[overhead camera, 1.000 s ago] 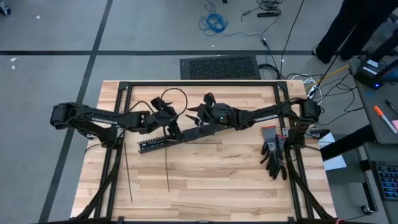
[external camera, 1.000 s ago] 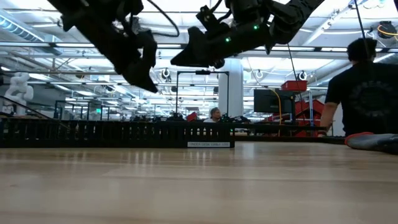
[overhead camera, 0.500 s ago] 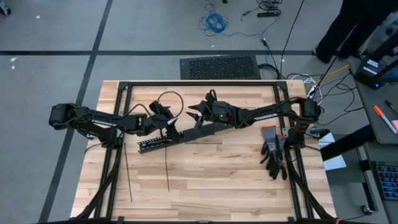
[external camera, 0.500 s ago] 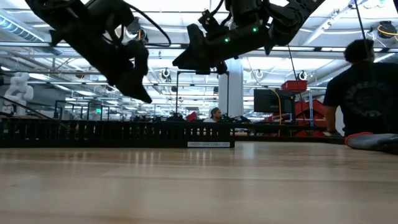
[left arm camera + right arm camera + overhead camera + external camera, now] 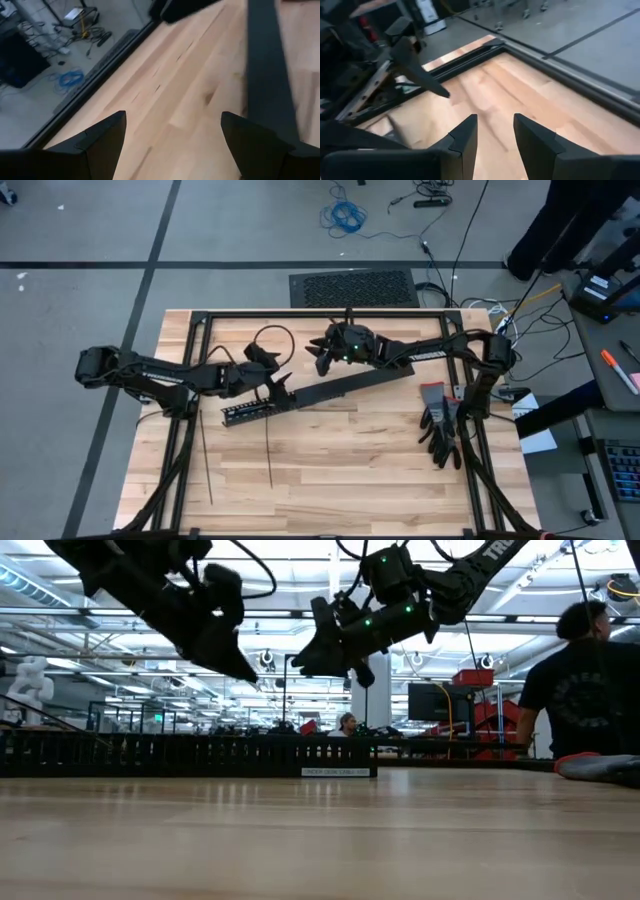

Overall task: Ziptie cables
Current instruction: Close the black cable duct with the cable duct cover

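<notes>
Step in hand: approach/setup, nothing gripped yet. Both grippers are hovering above the table (image 5: 380, 480) w/ nothing between the fingers.

L gripper (image 5: 278, 378) is hanging w/ fingers spread wide. In the left wrist view the fingertips (image 5: 114, 125) are standing well apart w/ bare wood between them. The black slotted duct (image 5: 320, 392) is lying just under and beside it, running on past toward the R arm.

R gripper (image 5: 322, 352) is facing the L one, near it but apart, tips pointing at each other. Its fingers (image 5: 467, 127) are showing only a narrow gap, partly spread, pinching nothing.

Zipties: two thin dark strips are lying flat on the wood. One (image 5: 270, 452) is sitting nearer the front edge than the L gripper, roughly below it. The other (image 5: 206, 465) is lying further out to the L arm's side, well apart from both grippers.

Cables: can't pick out the wire bundle on the table in any view, so its spot is unknown.

Next move, as a judgement: one gripper is needing to drop to a ziptie and pinch it by one end. The strip is thin and flat on wood, so a low, square approach matters. The wires have to be found first.
</notes>
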Robot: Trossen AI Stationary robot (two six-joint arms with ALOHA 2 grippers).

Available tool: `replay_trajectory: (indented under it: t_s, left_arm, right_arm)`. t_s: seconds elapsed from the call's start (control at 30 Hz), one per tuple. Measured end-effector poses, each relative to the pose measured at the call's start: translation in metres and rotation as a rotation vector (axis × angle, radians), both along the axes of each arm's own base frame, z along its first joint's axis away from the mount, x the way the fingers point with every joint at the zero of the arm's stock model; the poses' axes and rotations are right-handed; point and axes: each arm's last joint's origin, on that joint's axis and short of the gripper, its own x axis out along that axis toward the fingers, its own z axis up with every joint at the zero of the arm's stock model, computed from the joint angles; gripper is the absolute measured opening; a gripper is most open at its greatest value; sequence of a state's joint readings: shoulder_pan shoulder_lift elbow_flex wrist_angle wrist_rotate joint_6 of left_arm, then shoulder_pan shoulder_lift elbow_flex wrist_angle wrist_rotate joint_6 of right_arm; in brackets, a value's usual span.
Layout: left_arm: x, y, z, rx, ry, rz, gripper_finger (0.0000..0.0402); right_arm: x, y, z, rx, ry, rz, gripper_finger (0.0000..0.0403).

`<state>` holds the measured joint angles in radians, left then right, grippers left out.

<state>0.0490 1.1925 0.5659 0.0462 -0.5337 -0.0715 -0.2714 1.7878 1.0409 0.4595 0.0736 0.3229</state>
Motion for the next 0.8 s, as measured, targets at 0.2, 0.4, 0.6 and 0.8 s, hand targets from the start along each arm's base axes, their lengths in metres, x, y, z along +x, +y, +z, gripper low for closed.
replay_trajectory:
  t_s: [0.2, 0.4, 0.6, 0.8]
  left_arm:
    - [-0.005, -0.001, -0.008, -0.010, 0.058, -0.047, 0.0322]
    - [-0.020, 0.001, -0.038, 0.004, 0.166, -0.044, 0.0322]
    - [-0.034, -0.005, -0.060, -0.121, 0.192, -0.097, 0.0322]
    - [-0.037, -0.007, -0.048, -0.147, 0.138, -0.152, 0.0322]
  right_arm:
    - [-0.002, -0.011, 0.003, -0.062, -0.012, 0.045, 0.0121]
    - [0.005, 0.000, -0.001, -0.289, 0.028, 0.169, 0.0121]
    - [0.008, 0.027, -0.012, -0.189, 0.210, 0.224, 0.0121]
    - [0.003, 0.051, -0.013, -0.194, 0.312, 0.325, 0.0121]
